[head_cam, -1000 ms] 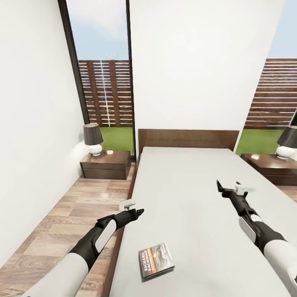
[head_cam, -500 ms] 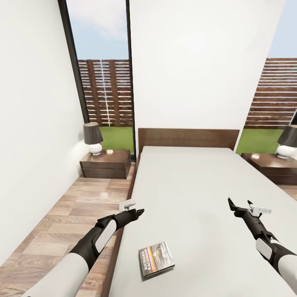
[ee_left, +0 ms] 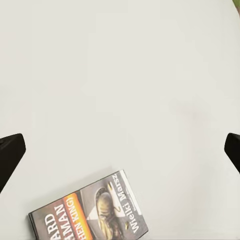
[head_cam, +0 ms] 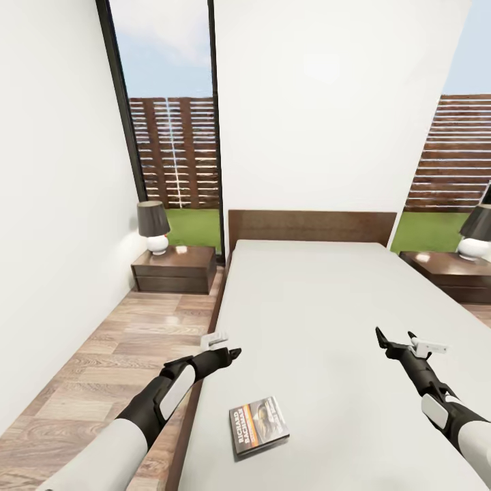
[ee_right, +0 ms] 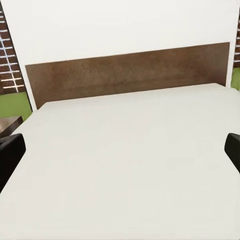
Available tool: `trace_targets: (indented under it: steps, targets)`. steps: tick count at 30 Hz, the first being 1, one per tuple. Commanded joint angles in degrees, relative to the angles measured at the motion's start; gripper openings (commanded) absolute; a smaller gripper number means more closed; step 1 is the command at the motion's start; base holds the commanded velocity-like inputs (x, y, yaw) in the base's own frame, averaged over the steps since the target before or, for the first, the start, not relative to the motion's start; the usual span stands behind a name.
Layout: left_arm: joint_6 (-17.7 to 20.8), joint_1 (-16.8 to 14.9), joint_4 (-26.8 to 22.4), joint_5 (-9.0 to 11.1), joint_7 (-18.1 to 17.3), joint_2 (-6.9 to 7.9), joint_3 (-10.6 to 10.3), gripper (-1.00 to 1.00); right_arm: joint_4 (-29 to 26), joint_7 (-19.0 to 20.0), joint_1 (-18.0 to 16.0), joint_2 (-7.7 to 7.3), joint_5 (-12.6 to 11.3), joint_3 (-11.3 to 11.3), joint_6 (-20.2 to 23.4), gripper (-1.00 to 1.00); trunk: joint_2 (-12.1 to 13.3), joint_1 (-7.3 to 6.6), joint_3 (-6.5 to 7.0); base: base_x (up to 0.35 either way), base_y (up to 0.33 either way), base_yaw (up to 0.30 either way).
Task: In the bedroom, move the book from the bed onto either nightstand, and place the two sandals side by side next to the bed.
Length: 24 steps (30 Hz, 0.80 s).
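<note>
Both claws, left claw (head_cam: 232,352) and right claw (head_cam: 382,336), are wide open and empty, so the book (head_cam: 258,425) at the frame's bottom middle still lies on the bed (head_cam: 320,300), no nightstand yet.

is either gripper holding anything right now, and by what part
Nothing is held. Both the left gripper and right gripper are open and empty; the book lies flat on the bed, untouched.
</note>
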Motion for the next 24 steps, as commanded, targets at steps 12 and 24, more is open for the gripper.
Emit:
trace_targets:
  steps: [12, 24]
  targets:
    - [0.2, 0.0, 0.0, 0.3, 0.0, 0.01, -0.1, 1.00, 0.1, 0.2, -0.1, -0.02, -0.6, 0.4, -0.1, 1.00, -4.9, 2.64, -2.22, 0.000, 0.000, 0.000]
    - [0.2, 0.0, 0.0, 0.3, 0.0, 0.01, -0.2, 1.00, 0.1, 0.2, -0.1, -0.02, -0.6, 0.4, -0.1, 1.00, -9.7, 5.28, -4.38, 0.000, 0.000, 0.000]
